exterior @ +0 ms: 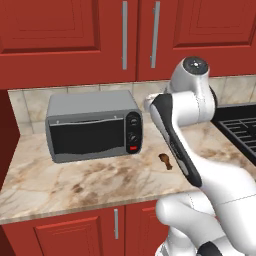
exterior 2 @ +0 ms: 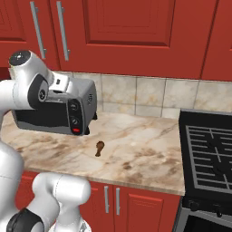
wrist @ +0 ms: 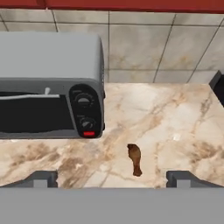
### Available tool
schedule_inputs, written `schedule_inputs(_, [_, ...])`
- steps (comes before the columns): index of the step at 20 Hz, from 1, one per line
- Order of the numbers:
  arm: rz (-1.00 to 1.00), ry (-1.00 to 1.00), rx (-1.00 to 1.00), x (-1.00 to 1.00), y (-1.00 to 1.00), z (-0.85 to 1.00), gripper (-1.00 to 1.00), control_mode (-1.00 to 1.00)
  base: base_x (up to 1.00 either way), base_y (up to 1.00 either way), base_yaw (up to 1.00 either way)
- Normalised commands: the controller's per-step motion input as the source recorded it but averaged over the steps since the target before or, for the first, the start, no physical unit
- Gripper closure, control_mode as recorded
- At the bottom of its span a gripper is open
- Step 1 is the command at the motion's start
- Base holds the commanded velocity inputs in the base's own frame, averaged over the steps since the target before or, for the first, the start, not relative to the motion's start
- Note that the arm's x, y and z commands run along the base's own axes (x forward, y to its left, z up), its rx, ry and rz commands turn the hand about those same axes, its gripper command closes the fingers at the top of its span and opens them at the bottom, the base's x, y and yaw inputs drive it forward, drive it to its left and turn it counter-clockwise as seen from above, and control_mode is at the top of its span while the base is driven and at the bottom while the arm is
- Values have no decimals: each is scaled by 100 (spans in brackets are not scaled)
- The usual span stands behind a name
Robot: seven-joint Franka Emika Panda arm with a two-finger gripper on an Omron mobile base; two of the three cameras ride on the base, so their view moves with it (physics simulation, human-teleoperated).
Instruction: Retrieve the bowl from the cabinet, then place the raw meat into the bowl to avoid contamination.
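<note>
The raw meat, a small brown drumstick, lies on the marble counter just right of the toaster oven's front. My gripper hangs above the counter and looks down on the meat. Its fingertips stand wide apart, open, with nothing between them. Above the counter the red cabinet has its doors shut, and their long silver handles stand side by side. The bowl is hidden.
A grey toaster oven stands at the back left of the counter. A black stove borders the counter on the right. Red base cabinets sit below the counter's front edge.
</note>
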Motion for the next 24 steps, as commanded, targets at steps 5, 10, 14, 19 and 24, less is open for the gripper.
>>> schedule_inputs(5, [-14, -16, 1, -1, 11, 51, -100, -100, 0, 0, 0])
schedule_inputs(10, [-5, -18, 1, -7, 3, 67, -100, -100, 0, 0, 0])
schedule_inputs(14, [4, -4, 6, 0, 0, 67, -100, -100, 0, 0, 0])
schedule_inputs(19, [11, -4, 6, -14, 0, 56, -100, -100, 0, 0, 0])
schedule_inputs(24, [3, -10, 0, -13, 0, 53, -100, -100, 0, 0, 0])
